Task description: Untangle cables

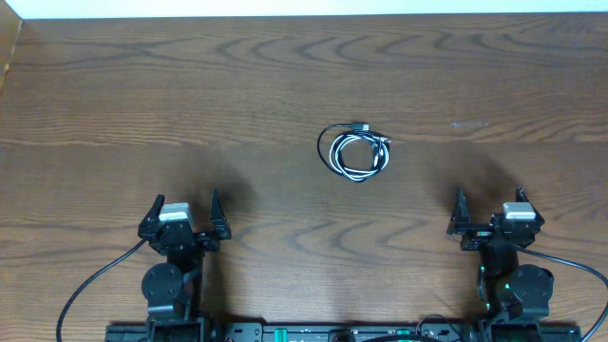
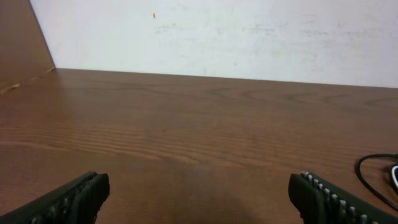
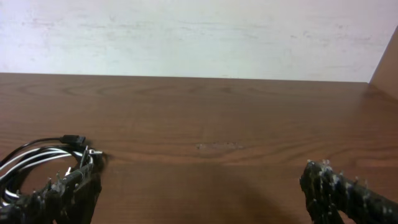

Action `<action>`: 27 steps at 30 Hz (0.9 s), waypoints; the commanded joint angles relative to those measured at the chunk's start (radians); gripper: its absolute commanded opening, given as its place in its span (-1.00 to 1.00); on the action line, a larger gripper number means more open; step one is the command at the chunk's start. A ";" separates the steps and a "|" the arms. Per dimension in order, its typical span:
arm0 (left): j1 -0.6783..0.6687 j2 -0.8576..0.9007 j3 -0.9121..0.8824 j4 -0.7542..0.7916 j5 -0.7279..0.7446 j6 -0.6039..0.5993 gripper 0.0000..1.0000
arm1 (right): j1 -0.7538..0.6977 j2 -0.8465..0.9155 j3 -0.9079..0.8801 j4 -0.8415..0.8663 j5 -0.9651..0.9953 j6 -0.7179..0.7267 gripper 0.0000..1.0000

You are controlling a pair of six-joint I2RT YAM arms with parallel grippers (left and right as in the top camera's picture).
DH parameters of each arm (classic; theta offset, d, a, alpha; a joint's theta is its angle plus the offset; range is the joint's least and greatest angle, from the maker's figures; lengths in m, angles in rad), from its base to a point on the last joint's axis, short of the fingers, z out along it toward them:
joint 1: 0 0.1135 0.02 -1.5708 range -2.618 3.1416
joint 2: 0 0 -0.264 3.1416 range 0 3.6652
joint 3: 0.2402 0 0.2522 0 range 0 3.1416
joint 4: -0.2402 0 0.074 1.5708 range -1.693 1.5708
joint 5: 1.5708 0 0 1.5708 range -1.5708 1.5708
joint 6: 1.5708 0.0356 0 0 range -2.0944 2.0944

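A small coil of thin black and whitish cables (image 1: 353,152) lies on the wooden table (image 1: 190,95), right of centre, with small plug ends at its top and right. In the right wrist view the coil (image 3: 37,158) shows at the left, partly behind my left finger. In the left wrist view only a black loop (image 2: 373,171) shows at the right edge. My left gripper (image 1: 182,213) is open and empty near the front left. My right gripper (image 1: 492,211) is open and empty near the front right. Both are well short of the coil.
A white wall (image 2: 217,37) runs along the table's far edge. A brown side panel (image 2: 22,43) stands at the far left and another (image 3: 387,62) at the far right. Thick black arm cables (image 1: 90,285) trail at the front by the arm bases.
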 commanded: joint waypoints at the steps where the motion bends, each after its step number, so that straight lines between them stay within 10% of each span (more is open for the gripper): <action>1: 0.003 0.000 -0.029 -0.014 -0.009 0.014 0.96 | -0.008 -0.004 -0.004 -0.002 -0.005 0.000 0.98; 27: 0.004 0.000 -0.020 -0.011 0.095 -0.009 0.95 | -0.008 -0.004 -0.004 0.001 -0.006 0.000 0.99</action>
